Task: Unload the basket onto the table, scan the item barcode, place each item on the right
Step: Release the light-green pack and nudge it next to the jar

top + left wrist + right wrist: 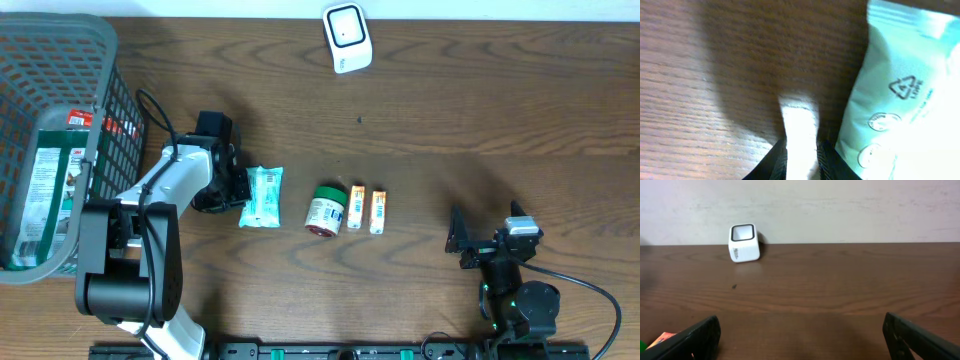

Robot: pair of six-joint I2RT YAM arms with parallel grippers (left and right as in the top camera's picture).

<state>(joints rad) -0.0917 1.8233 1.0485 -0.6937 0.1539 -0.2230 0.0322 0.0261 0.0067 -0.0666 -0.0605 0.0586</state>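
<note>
Wooden table [450, 120], packet [262, 196] lengthwise near-to-far

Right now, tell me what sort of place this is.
Likely a mock shop checkout on a table: a white barcode scanner at the far edge, a grey basket holding packaged goods, and a pale green packet.

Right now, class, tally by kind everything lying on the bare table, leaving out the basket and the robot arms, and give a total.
Pale green pouch: 1
Green-lidded jar: 1
Orange packets: 2
White scanner: 1
Total: 5
</note>
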